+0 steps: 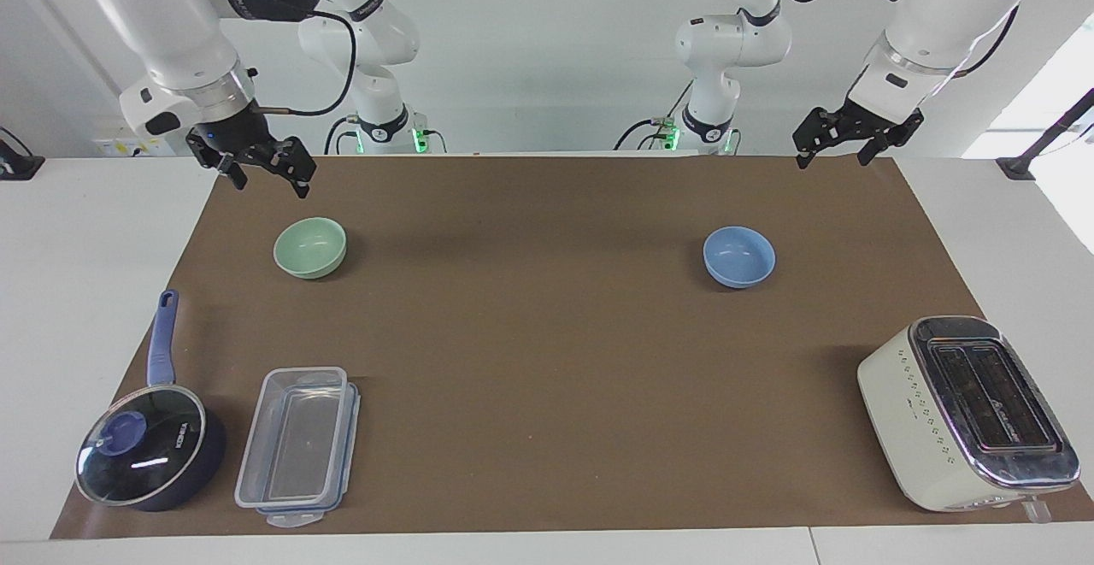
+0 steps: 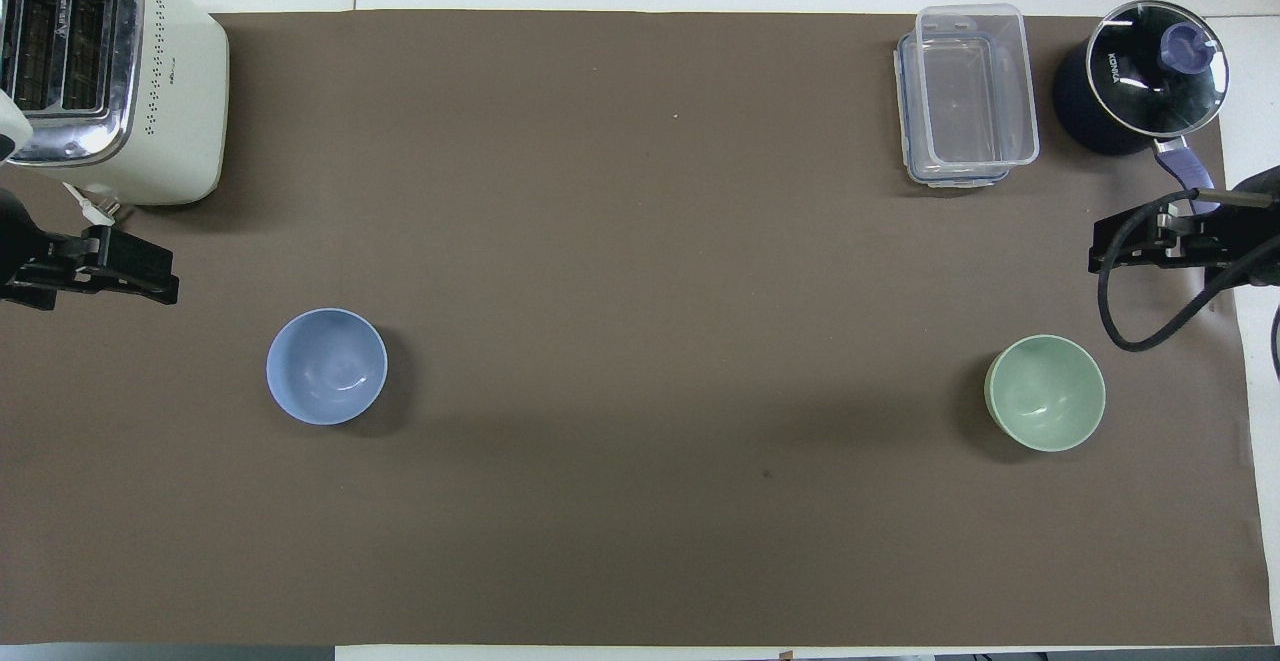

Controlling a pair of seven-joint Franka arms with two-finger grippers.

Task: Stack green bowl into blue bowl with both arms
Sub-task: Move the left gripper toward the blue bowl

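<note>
The green bowl (image 1: 309, 247) (image 2: 1045, 406) stands upright and empty on the brown mat, toward the right arm's end of the table. The blue bowl (image 1: 738, 256) (image 2: 326, 366), the same size, stands upright and empty toward the left arm's end. The two bowls are far apart. My right gripper (image 1: 269, 185) (image 2: 1105, 246) hangs open in the air over the mat's edge beside the green bowl, holding nothing. My left gripper (image 1: 833, 159) (image 2: 150, 281) hangs open over the mat's edge beside the blue bowl, also holding nothing. Neither gripper touches a bowl.
A cream toaster (image 1: 966, 411) (image 2: 110, 81) stands farther from the robots than the blue bowl. A dark blue saucepan (image 1: 149, 454) (image 2: 1150, 76) with a glass lid and a clear lidded container (image 1: 299, 445) (image 2: 968, 91) lie farther out than the green bowl.
</note>
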